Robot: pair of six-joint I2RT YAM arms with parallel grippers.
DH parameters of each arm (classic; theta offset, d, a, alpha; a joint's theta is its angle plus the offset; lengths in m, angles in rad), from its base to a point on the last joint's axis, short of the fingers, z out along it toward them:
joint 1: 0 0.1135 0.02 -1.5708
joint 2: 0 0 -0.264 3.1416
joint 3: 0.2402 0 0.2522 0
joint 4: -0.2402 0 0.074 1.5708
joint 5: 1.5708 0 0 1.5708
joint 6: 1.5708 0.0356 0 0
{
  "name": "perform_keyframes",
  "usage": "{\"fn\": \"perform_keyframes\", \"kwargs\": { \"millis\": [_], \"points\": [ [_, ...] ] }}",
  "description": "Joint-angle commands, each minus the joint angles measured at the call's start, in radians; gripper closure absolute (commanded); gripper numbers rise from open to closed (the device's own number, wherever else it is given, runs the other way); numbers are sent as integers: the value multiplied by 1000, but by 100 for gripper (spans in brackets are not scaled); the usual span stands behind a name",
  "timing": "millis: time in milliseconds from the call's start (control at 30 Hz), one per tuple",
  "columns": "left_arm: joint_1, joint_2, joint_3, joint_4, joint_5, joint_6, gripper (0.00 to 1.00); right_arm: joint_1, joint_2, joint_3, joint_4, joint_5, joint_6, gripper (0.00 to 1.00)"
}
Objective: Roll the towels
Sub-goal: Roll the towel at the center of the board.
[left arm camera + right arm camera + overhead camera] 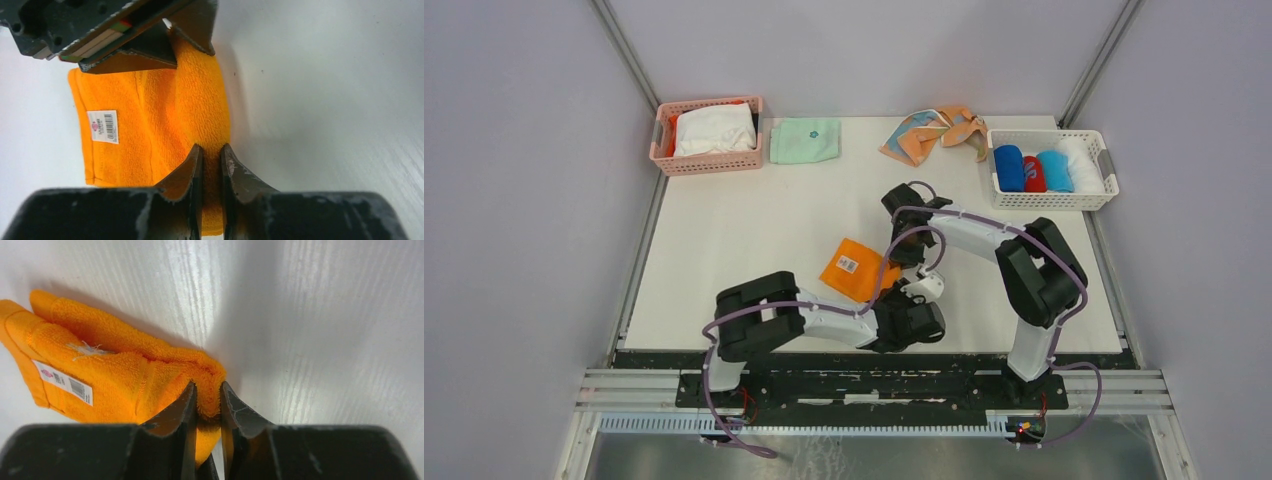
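Left tool (211, 150) and right tool (207, 387) both pinch one edge of the orange towel (856, 268), mostly flat near the front of the desk (724, 240), so its roll is barely started, the peach towel (939, 132) lies loose at the back, and the blue towel (1009, 167) looks rolled in the white basket (1054, 200), I think.

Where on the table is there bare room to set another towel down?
Free: the table stretch left of the orange towel, below the pink basket and mint-green cloth. Crowded: centre, where left gripper and right gripper pinch that towel.
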Motion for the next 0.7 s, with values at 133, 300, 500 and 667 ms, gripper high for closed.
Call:
{"fn": "perform_keyframes", "kwargs": {
  "millis": [133,300,500,667],
  "points": [
    [186,-245,-218,166,514,-124,87,-51,-155,-117,216,-134,-16,61],
    [369,-357,-369,328,870,-241,87,-124,-246,-220,356,-228,23,46],
    [564,-347,-487,518,1219,-413,88,-148,-296,-311,505,-308,72,34],
    [735,-255,-653,904,1462,-724,88,-148,-251,-374,684,-396,130,30]
  ]
}}
